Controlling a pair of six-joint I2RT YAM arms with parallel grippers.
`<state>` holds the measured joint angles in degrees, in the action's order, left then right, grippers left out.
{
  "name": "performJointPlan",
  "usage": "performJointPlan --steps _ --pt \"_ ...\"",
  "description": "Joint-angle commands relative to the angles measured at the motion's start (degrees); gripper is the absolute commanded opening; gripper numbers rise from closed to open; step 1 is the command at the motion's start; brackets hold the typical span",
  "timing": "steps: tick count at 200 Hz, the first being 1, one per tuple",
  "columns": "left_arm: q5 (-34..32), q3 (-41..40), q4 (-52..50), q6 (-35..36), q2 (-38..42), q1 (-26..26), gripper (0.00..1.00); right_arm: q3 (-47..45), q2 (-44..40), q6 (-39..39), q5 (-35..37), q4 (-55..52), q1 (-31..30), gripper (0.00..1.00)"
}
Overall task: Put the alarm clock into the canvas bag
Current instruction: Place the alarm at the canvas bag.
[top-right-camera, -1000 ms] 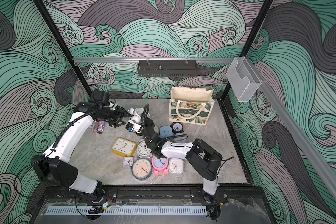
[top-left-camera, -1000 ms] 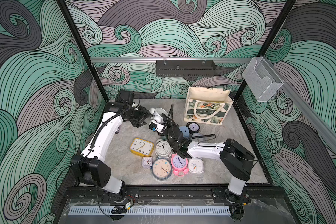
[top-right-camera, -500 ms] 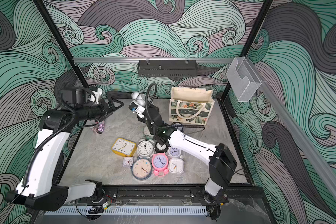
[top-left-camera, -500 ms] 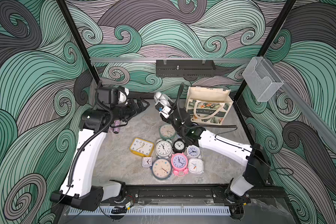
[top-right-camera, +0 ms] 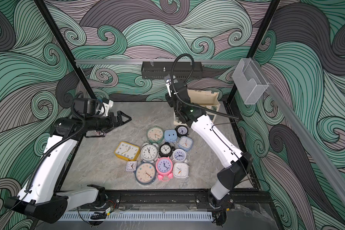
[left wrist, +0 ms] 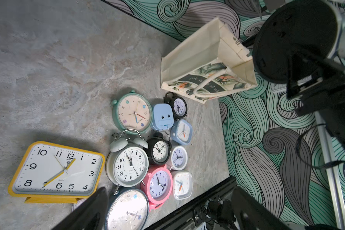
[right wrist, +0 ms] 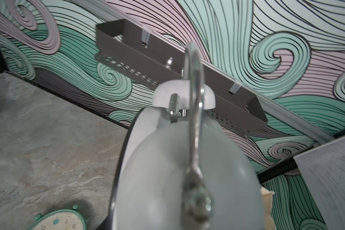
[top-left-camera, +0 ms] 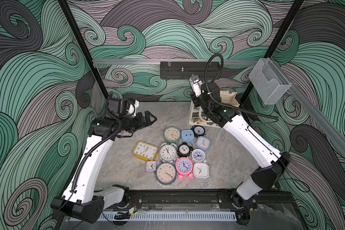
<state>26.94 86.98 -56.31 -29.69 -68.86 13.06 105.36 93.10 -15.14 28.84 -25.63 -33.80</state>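
**At the back right, your alarm clock [right wrist: 167,163] hangs by the canvas bag [left wrist: 197,57]**

On your left, the left gripper [top-left-camera: 150,120] hovers over the bare table [top-left-camera: 118,171], pointing toward the middle. Its fingers are spread wide with nothing between them. Under that arm's wrist lies a small dark item [top-left-camera: 122,134], too hidden to name.

Toward the centre, a cluster of clocks lies packed close together on the table. A yellow rectangular clock [top-left-camera: 145,151] sits at the cluster's left edge, with a silver twin-bell clock [top-left-camera: 167,152] just beside it. A mint round clock [top-left-camera: 171,135] lies behind those, and a pink clock [top-left-camera: 184,166] lies toward the front. A pale blue clock [top-left-camera: 187,135] is face down, while the others named show their dials.

On your right, the right gripper [top-left-camera: 196,92] is lifted high and tipped toward the back wall. It is clamped on the alarm clock, a pale grey twin-bell model whose bells and metal handle fill the right wrist view. In both top views the clock sits over the left end of the canvas bag. The bag stands upright with its mouth open at the back right of the table, partly behind the right arm. The clock is outside the bag, and you cannot tell how far above the rim it hangs. A black rack [top-left-camera: 189,69] hangs on the wall behind it. Farther right, a silvery-white mesh holder [top-left-camera: 269,87] is fixed to the side rail.
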Motion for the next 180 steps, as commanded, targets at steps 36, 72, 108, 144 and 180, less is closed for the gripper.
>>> performJointPlan --steps 36,72,108,144,180 --pt "3.3 -4.06 3.77 1.13 1.27 1.96 0.99 12.37 5.06 15.04 -9.96 -14.41 13.36 0.33" --pt "2.66 -5.65 3.91 1.57 1.52 2.32 0.99 17.14 8.89 20.32 -15.71 -19.77 18.16 0.33" --pt "2.86 -6.9 4.16 1.53 1.38 2.4 0.99 19.13 12.15 24.07 -22.63 -21.56 21.62 0.32" --pt "2.58 -7.68 4.36 1.58 1.34 2.41 0.99 22.36 15.42 25.24 -24.87 -22.48 23.07 0.32" --pt "2.58 -8.32 4.67 1.4 1.27 2.41 0.99 23.7 17.91 26.08 -25.66 -23.35 24.62 0.32"
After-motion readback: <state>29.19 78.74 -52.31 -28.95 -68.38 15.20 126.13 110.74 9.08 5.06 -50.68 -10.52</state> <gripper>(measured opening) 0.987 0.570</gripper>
